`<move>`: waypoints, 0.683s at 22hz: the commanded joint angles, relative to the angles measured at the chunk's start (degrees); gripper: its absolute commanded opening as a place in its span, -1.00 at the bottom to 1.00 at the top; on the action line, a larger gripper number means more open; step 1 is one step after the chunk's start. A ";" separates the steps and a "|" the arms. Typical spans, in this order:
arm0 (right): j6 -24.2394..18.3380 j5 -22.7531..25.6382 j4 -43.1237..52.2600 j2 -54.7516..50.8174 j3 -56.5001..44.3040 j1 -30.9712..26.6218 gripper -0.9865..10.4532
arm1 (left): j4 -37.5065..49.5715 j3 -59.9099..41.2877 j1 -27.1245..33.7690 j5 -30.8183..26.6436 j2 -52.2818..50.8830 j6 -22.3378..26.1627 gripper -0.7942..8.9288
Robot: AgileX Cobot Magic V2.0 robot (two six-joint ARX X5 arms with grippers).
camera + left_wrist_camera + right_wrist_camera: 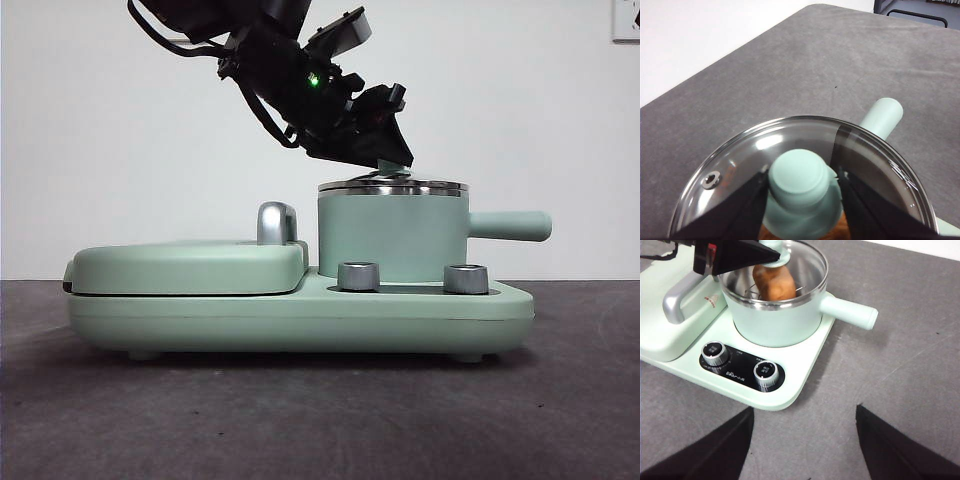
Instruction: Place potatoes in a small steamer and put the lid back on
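Note:
The mint-green small steamer [390,240] stands on the right half of the appliance, its side handle [510,225] pointing right. The orange-brown potato [774,282] lies inside it on a wire rack. The clear glass lid [790,137] lies level at the steamer's steel rim [392,187]. My left gripper [801,187] comes down from the upper left and is opening around the lid's green knob [800,175]. My right gripper [804,410] hangs open over the bare table in front of the appliance, holding nothing.
The steamer sits on a mint-green appliance base [300,315] with two steel dials [765,374] at its front. A flat griddle cover [185,265] with a steel handle [277,222] fills the left half. Grey table surface surrounds the appliance.

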 commanded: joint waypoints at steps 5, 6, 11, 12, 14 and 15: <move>0.59 0.24 -0.81 0.20 0.26 0.26 -0.27 | -0.04 1.57 -0.39 0.04 0.22 -1.01 -0.32; 0.57 0.24 -0.85 0.20 0.26 0.26 -0.27 | -0.57 1.57 -0.39 0.07 -0.37 -1.97 -0.32; 0.57 0.24 -0.85 0.22 0.26 0.26 -0.27 | -6.25 1.57 -0.24 0.66 -4.94 -5.49 -0.32; 0.57 0.24 -0.83 0.22 0.26 0.26 -0.27 | -7.45 1.57 0.13 0.70 -6.14 -7.28 -0.32; 0.57 0.24 -0.85 0.22 0.26 0.26 -0.27 | -8.61 1.57 1.09 0.74 -8.20 -12.31 -0.32; 0.57 0.24 -0.85 0.22 0.26 0.26 -0.27 | -9.07 1.57 1.77 0.85 -9.31 -14.84 -0.31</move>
